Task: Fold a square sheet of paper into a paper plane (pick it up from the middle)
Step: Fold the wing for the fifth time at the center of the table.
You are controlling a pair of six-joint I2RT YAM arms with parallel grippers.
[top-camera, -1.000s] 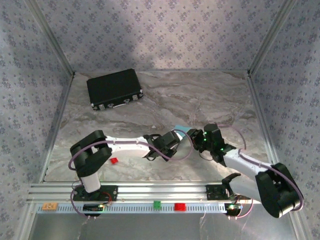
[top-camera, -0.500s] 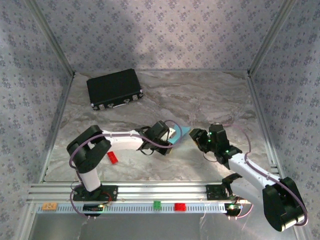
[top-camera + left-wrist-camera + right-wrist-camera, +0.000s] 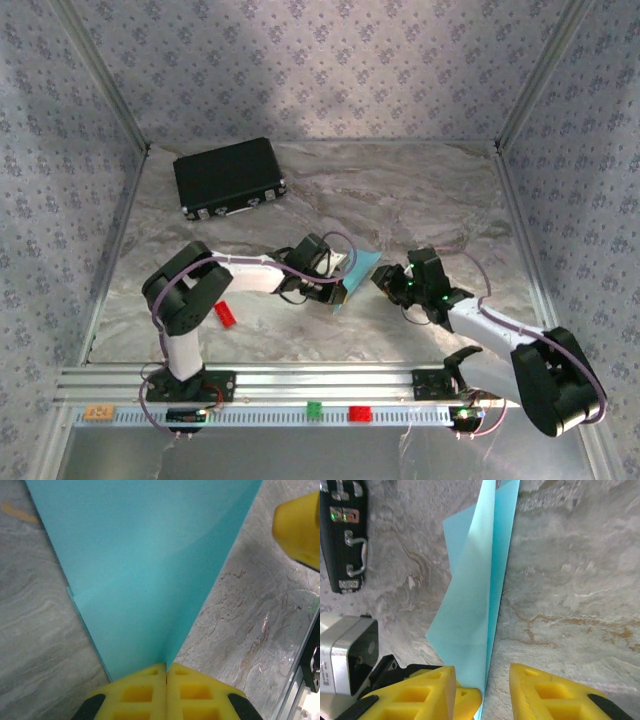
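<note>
Left gripper is clamped on the paper, whose long edge is just clear of the right gripper's parted jaws.

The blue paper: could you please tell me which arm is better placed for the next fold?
Probably right: the right fingers are open at the edge of the paper and free, while the left fingers are shut on it.

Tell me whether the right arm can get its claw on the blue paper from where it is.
Probably yes. The right claw is open, with the edge of the square sheet of paper a short way from its fingers; the left claw, shut on the paper beside it, leaves little room.
</note>
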